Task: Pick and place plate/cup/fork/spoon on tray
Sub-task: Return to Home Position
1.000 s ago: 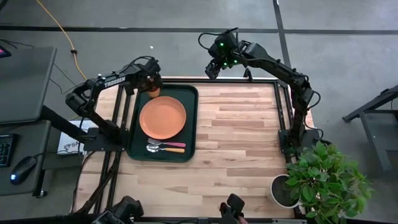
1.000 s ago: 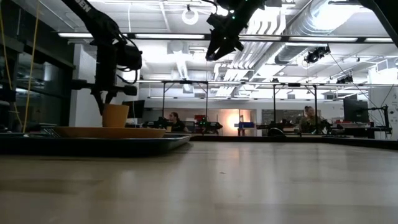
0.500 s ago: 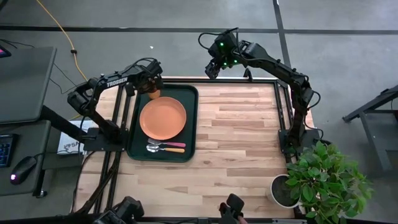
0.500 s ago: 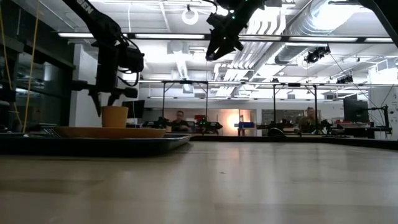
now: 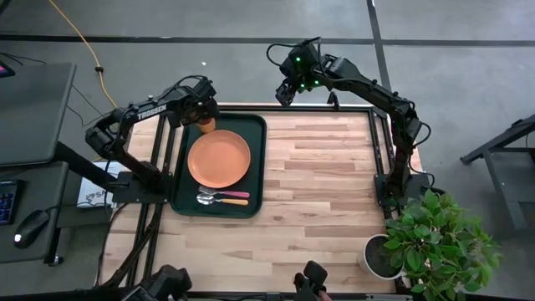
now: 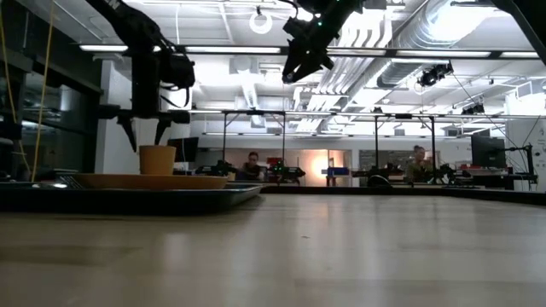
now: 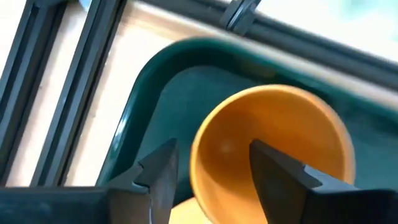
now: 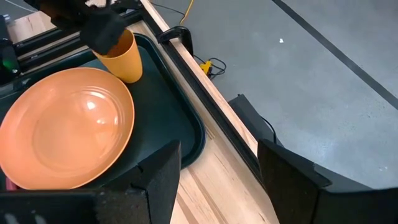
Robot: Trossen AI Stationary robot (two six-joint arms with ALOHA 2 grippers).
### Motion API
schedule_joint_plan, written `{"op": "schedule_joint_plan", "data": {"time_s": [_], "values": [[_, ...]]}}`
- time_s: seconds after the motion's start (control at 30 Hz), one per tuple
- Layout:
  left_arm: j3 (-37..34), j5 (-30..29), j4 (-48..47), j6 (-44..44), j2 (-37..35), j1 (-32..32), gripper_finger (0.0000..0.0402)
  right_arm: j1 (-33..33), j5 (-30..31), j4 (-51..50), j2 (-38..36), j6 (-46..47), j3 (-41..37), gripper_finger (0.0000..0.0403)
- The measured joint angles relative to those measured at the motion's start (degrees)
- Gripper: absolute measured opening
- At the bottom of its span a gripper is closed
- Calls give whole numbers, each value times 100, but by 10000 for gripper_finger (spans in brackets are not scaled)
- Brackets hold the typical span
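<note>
Cup (image 6: 158, 159) stands upright in a tray (image 5: 255, 194) corner beside the plate (image 5: 219, 159), with the left pincer (image 6: 146, 136) open just above its rim and the right pincer (image 5: 286, 96) open, parked high past the surface (image 5: 318, 184); risk: a sideways retreat could clip and topple the cup.

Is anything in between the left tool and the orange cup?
Nothing visible is. The left tool hangs open right over the cup, with no object between them. The cup stands on the tray.
</note>
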Motion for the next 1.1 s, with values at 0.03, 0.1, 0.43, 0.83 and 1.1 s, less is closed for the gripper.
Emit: {"op": "schedule_joint_plan", "data": {"time_s": [0.03,0.1,0.43,0.83,1.1], "values": [[0,2,44,7,-73,17,183,0,-2,4,0,1,0,204],[0,35,157,15,-222,61,188,0,-2,7,0,16,0,204],[4,49,1305,88,-1323,143,191,0,-2,7,0,44,0,204],[224,145,2991,563,-2559,-160,191,0,-1,3,0,173,0,204],[560,352,3491,1792,-2684,-1066,191,0,-1,-4,0,199,0,204]]}}
